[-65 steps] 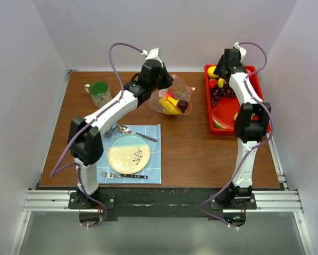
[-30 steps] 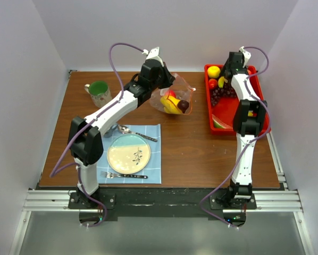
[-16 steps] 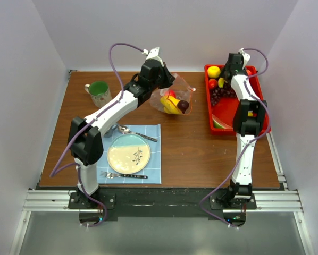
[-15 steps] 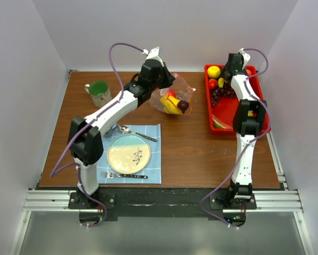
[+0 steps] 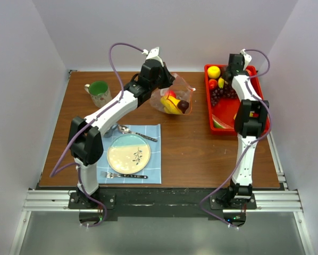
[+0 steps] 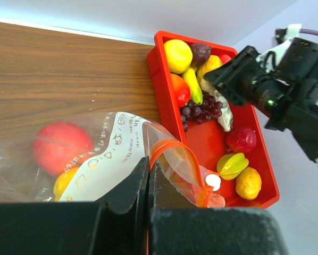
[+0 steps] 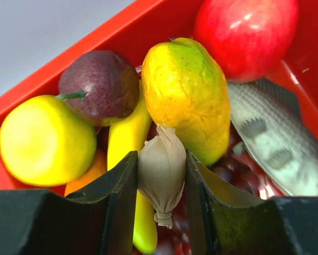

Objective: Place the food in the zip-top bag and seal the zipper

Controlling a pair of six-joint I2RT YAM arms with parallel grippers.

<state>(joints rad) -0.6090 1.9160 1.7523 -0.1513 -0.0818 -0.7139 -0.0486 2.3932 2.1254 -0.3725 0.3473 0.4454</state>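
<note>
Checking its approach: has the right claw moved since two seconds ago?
Yes. The right claw went rightward along the red tray's far end, uncovering the yellow fruit.

Bright, even light from above fills the top view, and the arms cast only faint, soft shadows on the table (image 5: 191, 143). In the left wrist view the zip-top bag (image 6: 111, 154) carries a small white zipper slider at 4 o'clock. The left gripper (image 6: 148, 172) at 6 o'clock is dark and blurred. In the right wrist view, highlights speckle the red fruit (image 7: 247, 32) at 1 o'clock, and the garlic bulb (image 7: 160, 164) is sharp.
</note>
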